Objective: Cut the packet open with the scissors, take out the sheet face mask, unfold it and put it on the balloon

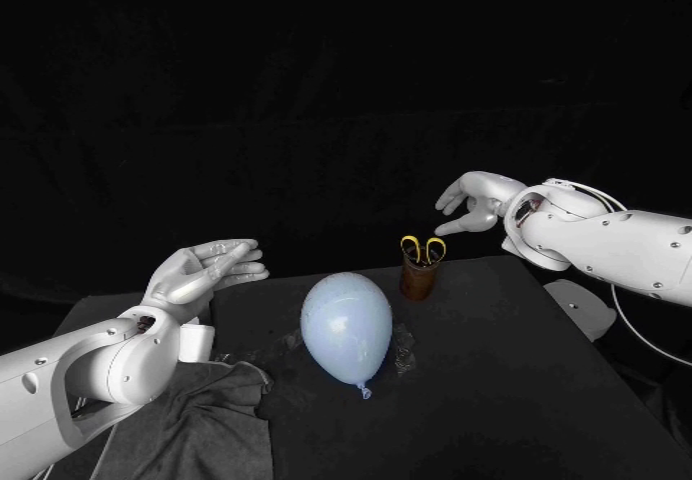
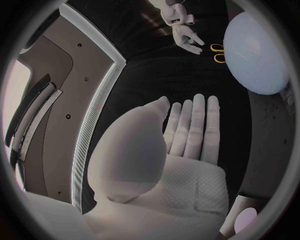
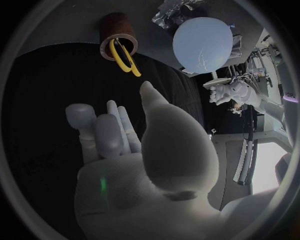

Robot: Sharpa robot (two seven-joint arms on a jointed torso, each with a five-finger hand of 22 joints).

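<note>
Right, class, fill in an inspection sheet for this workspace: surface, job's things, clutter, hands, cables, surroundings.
Surface: black table.
Job's things: pale balloon lying on the table; yellow-handled scissors standing in a brown holder; crinkled packet beside the balloon.
Clutter: dark cloth near the left arm.
Hands: left hand and right hand raised, holding nothing.
Cables: thin cable hanging by the right arm.
Surroundings: black backdrop.

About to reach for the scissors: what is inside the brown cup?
The scissors stand in the brown cup, yellow handles above its rim. Their blades are hidden by the cup's wall, as is anything else inside.
</note>
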